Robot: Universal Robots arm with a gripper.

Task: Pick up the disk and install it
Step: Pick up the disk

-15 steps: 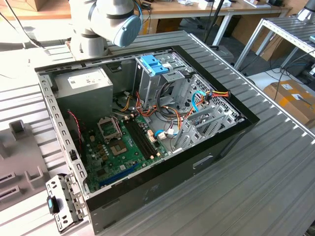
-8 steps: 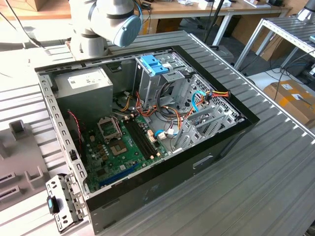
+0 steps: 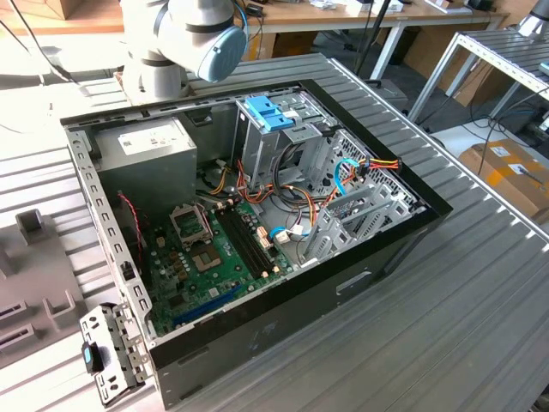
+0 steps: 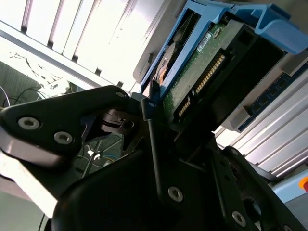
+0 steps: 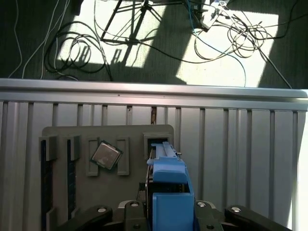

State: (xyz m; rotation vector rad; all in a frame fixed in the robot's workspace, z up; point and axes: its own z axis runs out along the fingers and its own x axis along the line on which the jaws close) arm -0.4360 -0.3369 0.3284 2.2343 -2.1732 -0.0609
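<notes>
We are seeing the black computer case (image 3: 343, 283) lying on the ribbed aluminium table (image 3: 480, 326), the grey boxy power supply (image 3: 141, 154) inside it behind the green motherboard (image 3: 197, 257); in the second wrist view the flat disk (image 4: 192, 79) is sitting within a blue plastic bracket (image 4: 269, 24)

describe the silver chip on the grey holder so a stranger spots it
In the first wrist view, find the ribbed metal table and the grey slotted holder plate on it. The square silver chip lies askew between two raised ribs, beside the bright blue plastic bracket: the plate's only metal square.
</notes>
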